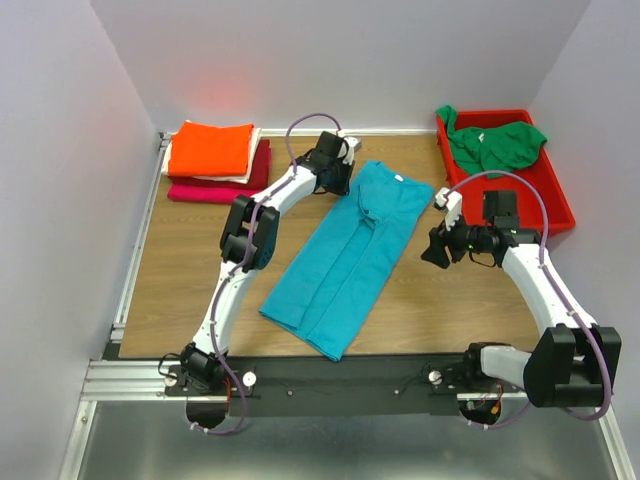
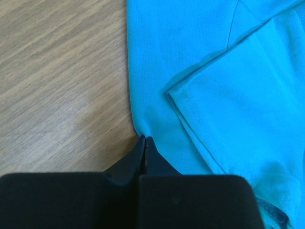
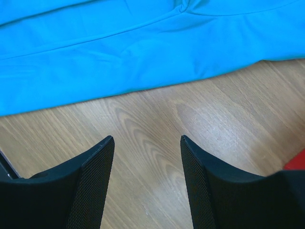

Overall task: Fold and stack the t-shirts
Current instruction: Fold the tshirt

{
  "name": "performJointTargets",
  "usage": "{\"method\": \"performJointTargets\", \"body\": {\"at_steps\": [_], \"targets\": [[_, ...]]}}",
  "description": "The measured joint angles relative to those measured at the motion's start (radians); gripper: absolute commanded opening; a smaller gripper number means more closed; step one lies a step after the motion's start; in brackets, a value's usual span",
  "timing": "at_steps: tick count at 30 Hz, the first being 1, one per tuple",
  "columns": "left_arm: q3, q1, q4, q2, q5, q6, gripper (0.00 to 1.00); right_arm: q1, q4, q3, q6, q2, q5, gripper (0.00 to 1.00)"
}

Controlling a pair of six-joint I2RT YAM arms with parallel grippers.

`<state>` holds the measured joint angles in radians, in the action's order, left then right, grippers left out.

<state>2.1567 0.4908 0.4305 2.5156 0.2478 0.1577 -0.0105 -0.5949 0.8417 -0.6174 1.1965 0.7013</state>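
Observation:
A teal t-shirt (image 1: 350,250) lies on the wooden table, folded lengthwise into a long strip, collar at the far end. My left gripper (image 1: 335,180) sits at its far left edge. In the left wrist view the jaws (image 2: 144,139) are pressed together on the edge of the teal t-shirt (image 2: 214,71), and the cloth puckers toward the tips. My right gripper (image 1: 437,250) hovers open to the right of the shirt. In its wrist view the right gripper (image 3: 147,139) has only bare wood between the fingers, with the teal t-shirt (image 3: 119,52) beyond them.
A stack of folded t-shirts stands at the back left: orange (image 1: 210,148) on top, dark red (image 1: 262,165) and magenta (image 1: 205,192) below. A red bin (image 1: 555,190) at the back right holds a crumpled green t-shirt (image 1: 495,145).

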Motion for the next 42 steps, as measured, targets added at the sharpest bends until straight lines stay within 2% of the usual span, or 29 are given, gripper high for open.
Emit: {"method": "performJointTargets", "body": {"at_steps": [5,8,12,14,15,16,19,20,23,26,30,31,33,37,42], "targets": [[0.002,-0.027,-0.001,0.0,0.02,0.056,0.0,0.0,0.0,0.0,0.0,0.0,0.0,0.65],[-0.008,-0.086,-0.017,0.0,0.031,0.121,0.0,0.0,0.0,0.0,0.0,0.0,0.0,0.65],[-0.132,-0.197,-0.133,-0.042,0.069,0.243,0.0,0.0,0.001,0.0,0.0,0.0,-0.001,0.65],[-0.19,-0.244,-0.173,-0.071,0.08,0.275,0.13,-0.001,0.002,0.0,0.0,0.001,-0.001,0.65],[-0.217,-0.264,-0.192,-0.085,0.087,0.28,0.28,-0.002,0.003,0.0,0.0,0.003,-0.001,0.65],[-0.238,-0.272,-0.204,-0.095,0.095,0.287,0.34,-0.002,0.003,0.0,0.001,0.007,0.0,0.65],[-0.343,-0.273,-0.262,-0.176,0.133,0.286,0.48,-0.003,0.007,0.0,0.014,0.046,0.009,0.64],[-0.374,-0.267,-0.27,-0.205,0.14,0.284,0.48,-0.003,0.01,0.001,0.017,0.064,0.018,0.63],[-0.462,-0.244,-0.287,-0.357,0.146,0.262,0.52,-0.003,0.014,0.013,0.057,0.171,0.061,0.61],[-0.519,-0.224,-0.331,-0.573,0.131,0.214,0.55,0.003,0.016,0.061,0.107,0.3,0.096,0.6],[-0.682,-0.225,-0.465,-0.977,0.041,0.128,0.7,0.045,0.018,0.196,0.205,0.459,0.11,0.61],[-0.744,-0.228,-0.503,-1.087,0.015,0.096,0.8,0.06,0.024,0.235,0.23,0.494,0.11,0.61],[-0.838,-0.231,-0.566,-1.237,-0.021,0.067,0.88,0.109,0.067,0.315,0.312,0.58,0.092,0.62],[-1.084,-0.235,-0.652,-1.525,-0.079,0.005,0.91,0.2,0.142,0.422,0.486,0.713,-0.009,0.59],[-1.355,-0.235,-0.612,-1.764,-0.118,-0.054,0.91,0.267,0.232,0.515,0.708,0.843,-0.103,0.56]]}}
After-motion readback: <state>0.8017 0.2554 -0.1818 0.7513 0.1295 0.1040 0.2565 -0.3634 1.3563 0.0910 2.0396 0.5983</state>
